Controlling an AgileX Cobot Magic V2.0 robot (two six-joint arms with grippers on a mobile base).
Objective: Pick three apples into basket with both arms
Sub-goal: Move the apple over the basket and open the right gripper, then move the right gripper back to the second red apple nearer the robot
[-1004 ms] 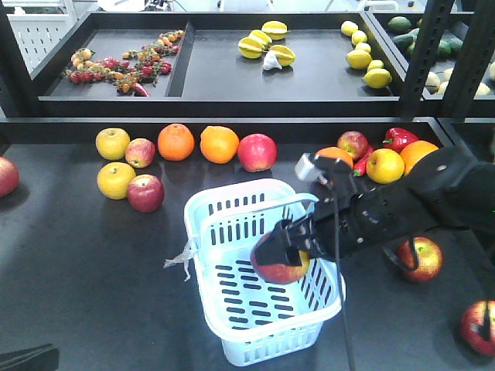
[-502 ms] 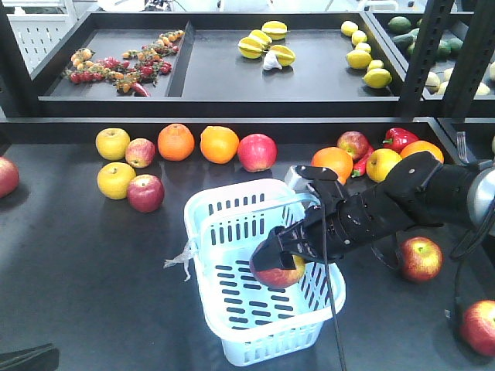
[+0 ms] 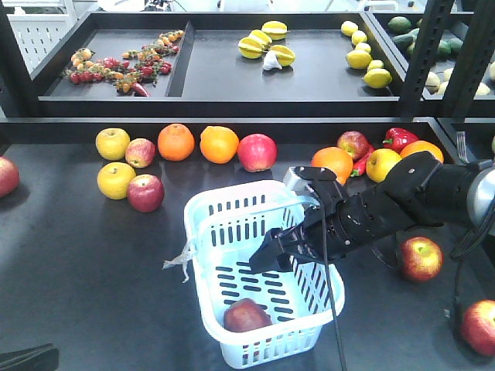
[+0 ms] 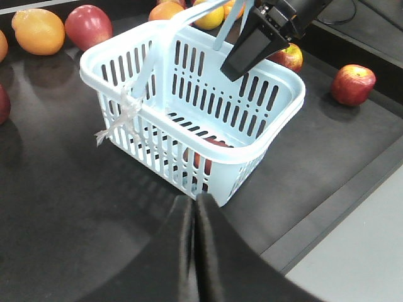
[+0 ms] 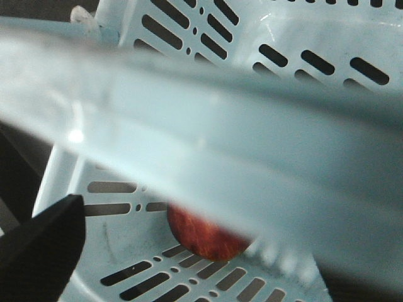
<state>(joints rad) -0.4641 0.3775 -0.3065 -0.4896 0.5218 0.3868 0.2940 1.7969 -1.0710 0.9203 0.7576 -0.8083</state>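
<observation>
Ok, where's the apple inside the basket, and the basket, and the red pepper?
apple (image 3: 246,315): front view, middle of its red skin.
basket (image 3: 232,193): front view, on the far rim.
red pepper (image 3: 400,137): front view, middle of its shiny body.

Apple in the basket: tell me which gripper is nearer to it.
Right. The right gripper is just behind the apple, inside the basket; the left gripper sits outside, beyond the basket's corner.
</observation>
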